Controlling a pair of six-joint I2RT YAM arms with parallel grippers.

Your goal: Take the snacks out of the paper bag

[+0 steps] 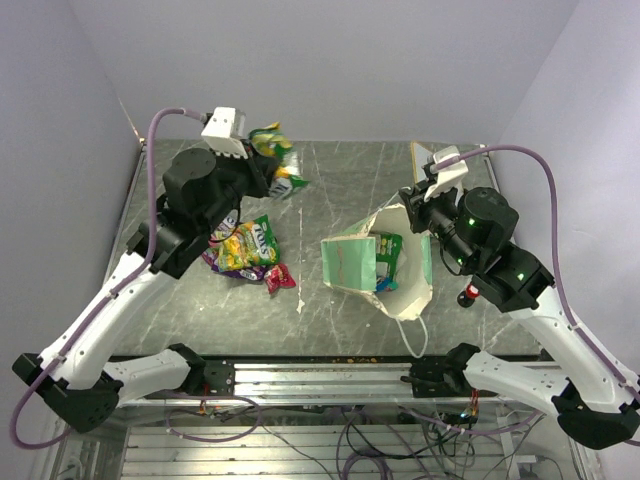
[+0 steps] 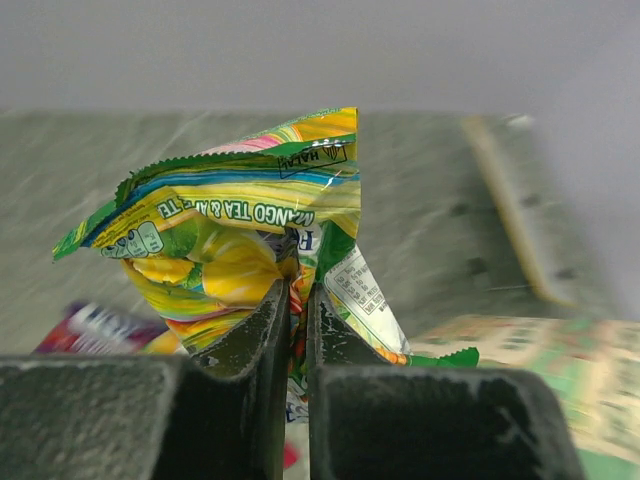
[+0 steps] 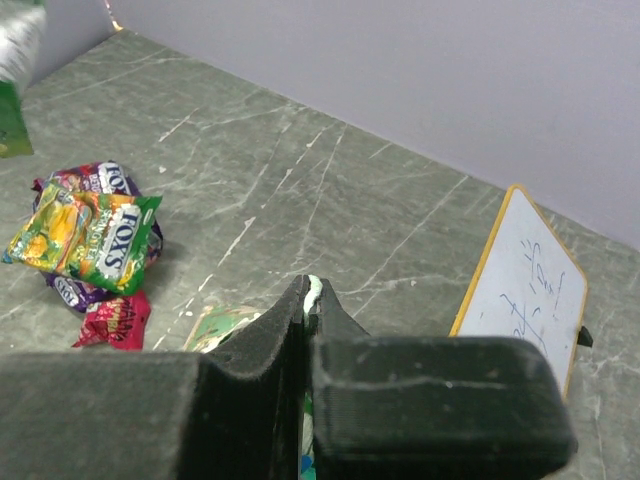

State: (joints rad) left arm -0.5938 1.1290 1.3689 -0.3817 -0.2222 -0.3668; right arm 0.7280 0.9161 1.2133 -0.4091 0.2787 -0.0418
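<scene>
My left gripper [image 1: 268, 168] is shut on a green and yellow snack packet [image 1: 278, 158], held up over the table's back left. In the left wrist view the crinkled packet sticks up from between the closed fingers [image 2: 262, 330]. The mint-green paper bag [image 1: 350, 262] is upright mid-table, mouth open, with more snacks [image 1: 387, 258] inside. At the bag's far rim, my right gripper [image 1: 412, 205] is shut on the white cord handle; a bit of it shows between the fingertips. A pile of snacks [image 1: 245, 248] lies on the table left of the bag.
A white whiteboard [image 1: 420, 155] with a yellow frame lies at the back right, also in the right wrist view [image 3: 525, 280]. A red-capped black knob [image 1: 467, 295] sits right of the bag. A red packet [image 1: 279, 277] lies beside the pile. Walls close three sides.
</scene>
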